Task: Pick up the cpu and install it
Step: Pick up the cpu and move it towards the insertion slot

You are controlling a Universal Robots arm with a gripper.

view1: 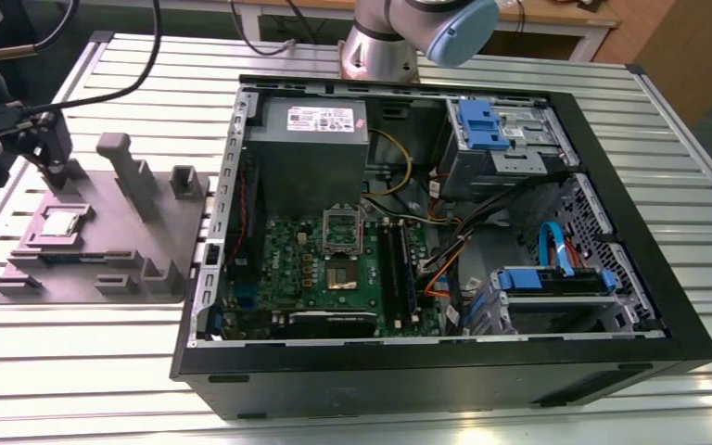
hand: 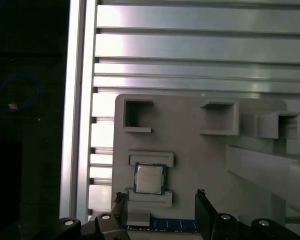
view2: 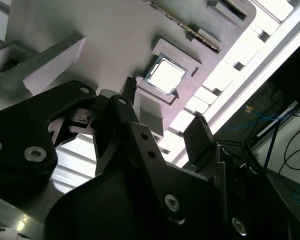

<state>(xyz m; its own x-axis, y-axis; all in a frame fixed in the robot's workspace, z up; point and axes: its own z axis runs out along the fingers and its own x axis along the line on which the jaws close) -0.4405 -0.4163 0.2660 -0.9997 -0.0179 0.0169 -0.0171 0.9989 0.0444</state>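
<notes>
We see the grey fixture plate (view1: 115, 227) sitting near the counter (view1: 84, 371) edge at the exterior view's left. Its other side lies just beside the wall of the open computer case (view1: 455, 371). In the first wrist view, the counter's edge rail runs close along the plate, with only darkness beyond it. Upright posts (view1: 127, 171) rise from the plate between the gripper (view1: 57, 171) and the case, while the space above the plate is free.

The gripper hangs over the plate with its fingers spread apart and nothing between them. The cpu (hand: 150, 178) lies flat in its shallow square recess, metal top up. In both wrist views it is just ahead of the two fingertips (hand: 121, 200) and untouched.

The counter is ribbed aluminium. Inside the case we see the green motherboard (view1: 294, 269), well apart from the cpu.
</notes>
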